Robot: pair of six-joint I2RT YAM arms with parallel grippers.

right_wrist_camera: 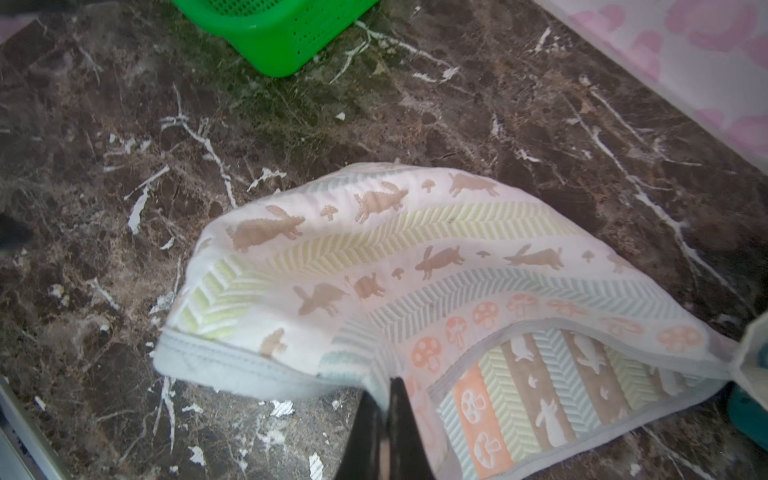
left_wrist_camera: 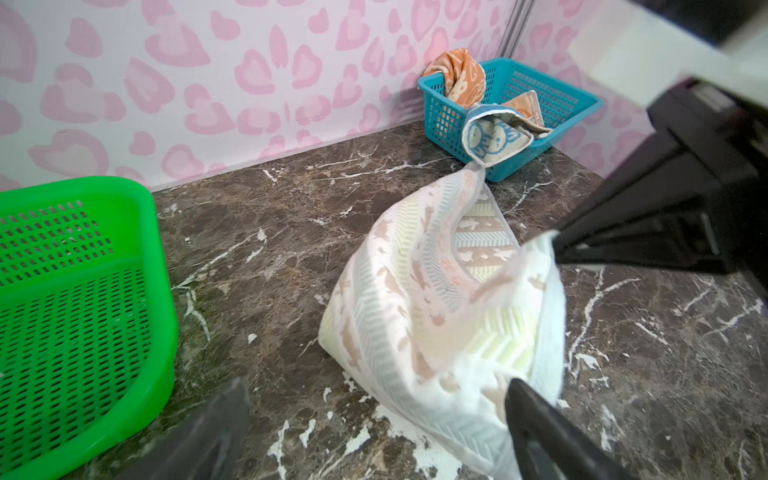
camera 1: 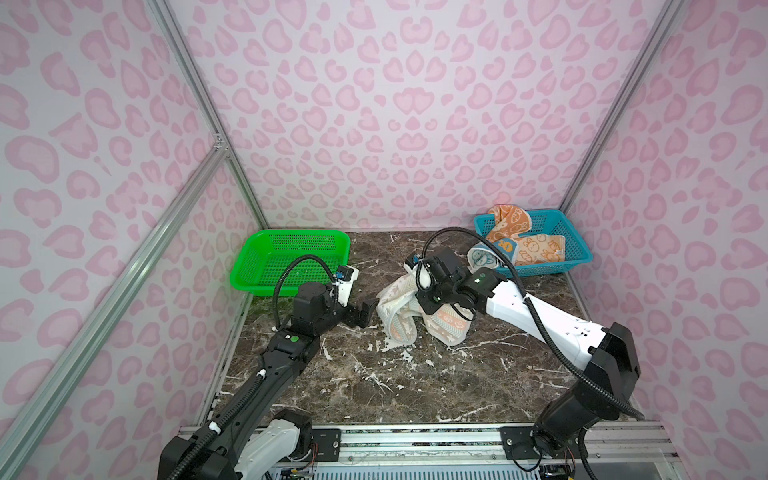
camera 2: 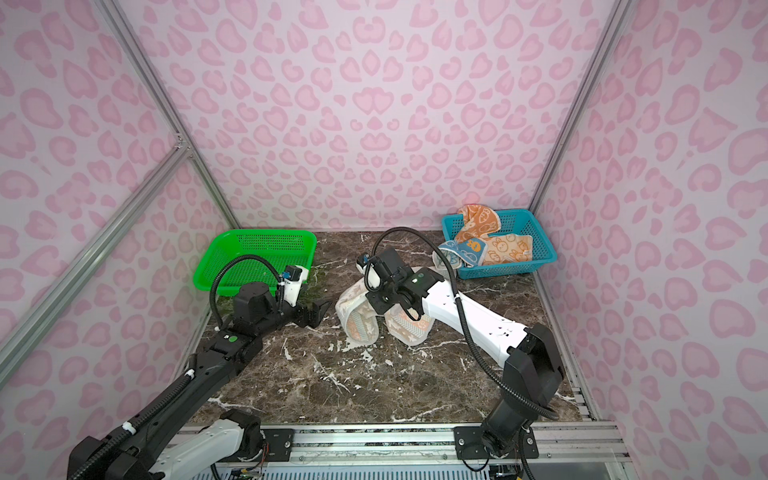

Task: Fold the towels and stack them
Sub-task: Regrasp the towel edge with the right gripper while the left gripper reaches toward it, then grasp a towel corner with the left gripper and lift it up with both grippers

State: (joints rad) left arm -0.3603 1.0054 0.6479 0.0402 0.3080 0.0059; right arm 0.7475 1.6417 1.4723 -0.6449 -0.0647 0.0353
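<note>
Currently white towel (right_wrist_camera: 374,266) is pinched by clenched right pincer (right_wrist_camera: 390,388); left pincer (camera 1: 363,312) is held released just beside it.

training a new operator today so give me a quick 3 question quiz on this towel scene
1. True or false: the green basket holds a towel.
2. Pick one: the right gripper is A) open above the table, B) shut on the white chevron towel, C) shut on a basket rim.
3. Short answer: which basket holds the orange towel, with the blue towel draped over its rim?

Key: 1 false, it holds no towel. 2 B. 3 the blue basket.
</note>
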